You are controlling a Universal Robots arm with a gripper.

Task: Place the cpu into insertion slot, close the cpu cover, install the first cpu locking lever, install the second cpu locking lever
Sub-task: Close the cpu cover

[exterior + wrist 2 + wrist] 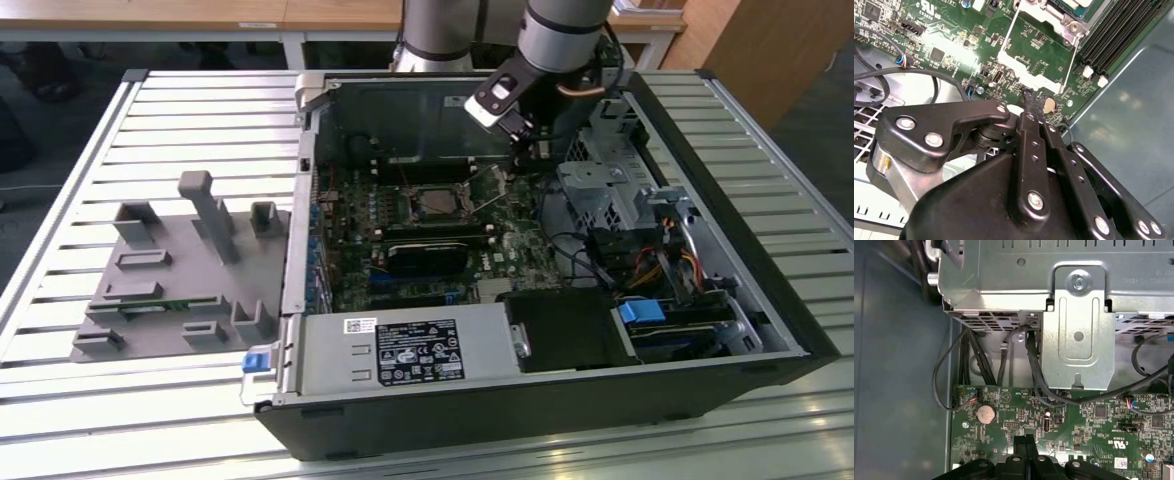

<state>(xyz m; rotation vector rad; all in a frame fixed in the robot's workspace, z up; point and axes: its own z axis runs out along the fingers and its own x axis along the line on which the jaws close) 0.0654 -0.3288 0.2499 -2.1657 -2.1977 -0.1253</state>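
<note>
Exterior view — high and set back, looking down into the open computer case [534, 420]. Both wrist views — close over the motherboard [1094, 425] [954, 30], facing opposite ways; shared: the coin battery [986, 413] [1050, 104] and board around it.

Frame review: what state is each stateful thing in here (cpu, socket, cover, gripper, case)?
cpu: seated in the insertion slot.
insertion slot: filled, uncovered.
cpu cover: open, standing up off the slot.
gripper: shut, tips at the cover's free edge.
computer case: lying flat, side open.
</note>
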